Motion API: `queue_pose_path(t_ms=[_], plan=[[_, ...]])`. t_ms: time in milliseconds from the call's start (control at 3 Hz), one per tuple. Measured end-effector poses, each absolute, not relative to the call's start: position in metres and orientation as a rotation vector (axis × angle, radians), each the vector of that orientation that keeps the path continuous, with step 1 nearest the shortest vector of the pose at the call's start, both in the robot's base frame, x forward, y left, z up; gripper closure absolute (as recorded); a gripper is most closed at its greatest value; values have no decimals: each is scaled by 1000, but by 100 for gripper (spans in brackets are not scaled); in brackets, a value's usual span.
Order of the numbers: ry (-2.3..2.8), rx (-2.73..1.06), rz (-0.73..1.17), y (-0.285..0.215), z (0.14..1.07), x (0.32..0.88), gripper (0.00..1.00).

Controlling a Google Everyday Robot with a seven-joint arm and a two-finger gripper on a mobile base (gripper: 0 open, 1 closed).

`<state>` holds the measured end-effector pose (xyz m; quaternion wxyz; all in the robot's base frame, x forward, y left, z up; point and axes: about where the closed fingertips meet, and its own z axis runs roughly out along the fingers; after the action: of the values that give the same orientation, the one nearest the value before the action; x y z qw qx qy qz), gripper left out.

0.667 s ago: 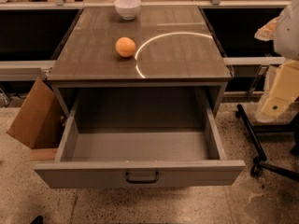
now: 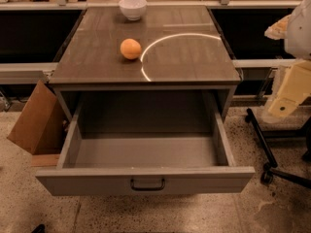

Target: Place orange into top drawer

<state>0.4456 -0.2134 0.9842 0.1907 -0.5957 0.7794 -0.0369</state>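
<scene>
The surface [image 2: 194, 67] carries the orange [image 2: 130, 48] left of centre, and the top drawer [image 2: 146, 152] below it stands wide open and bare, so what is left is the pick. Bring the pincer [image 2: 287, 97], off at the right edge well apart from the fruit (its jaws wide apart), down over the orange's widest part, since a nudge will likely set it rolling. The cardboard box [image 2: 34, 123] left of the drawer, the chair base [image 2: 259, 140] at the right and the white bowl [image 2: 132, 7] at the back edge all look clear of your path.
</scene>
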Motion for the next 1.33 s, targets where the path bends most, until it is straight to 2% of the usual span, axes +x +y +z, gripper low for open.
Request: queue_pose_path(t_ms=[333,1000,1333], plan=[[2115,-1579,13,-203,981,480,0],[1947,-1437,377,-142,969,563,0],[1947,-1436,377,-142,969,563,0]])
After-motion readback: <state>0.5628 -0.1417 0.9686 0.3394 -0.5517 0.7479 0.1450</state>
